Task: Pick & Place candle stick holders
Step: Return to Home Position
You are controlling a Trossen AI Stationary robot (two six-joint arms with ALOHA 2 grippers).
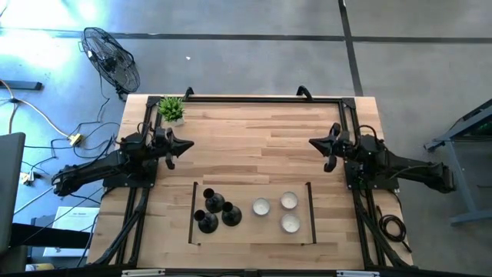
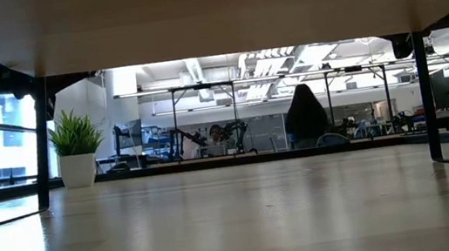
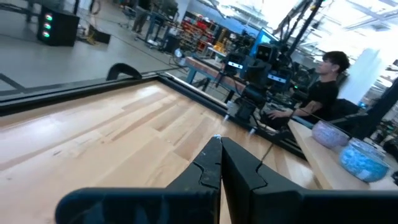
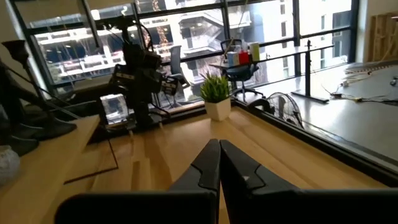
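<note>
On a dark-framed shelf [image 1: 310,208] at the bench [image 1: 254,154] edge away from the potted plant [image 1: 171,110], three black candle stick holders [image 1: 231,215] are seen upright and clustered close together on the left part. Three pale round bowls are set on the right part. This arrangement is shown in full by the high view only. In the low view a board's underside is seen overhead, with the plant standing far left on the bench and a person [image 2: 305,114] seated in the room behind. The left gripper [image 1: 184,144] is held at the bench's left side, near the plant. The right gripper [image 1: 314,143] is held at the right side. Both are well apart from the holders and are pointed toward each other. In each wrist view the jaws are shown pressed closed, with nothing gripped.
</note>
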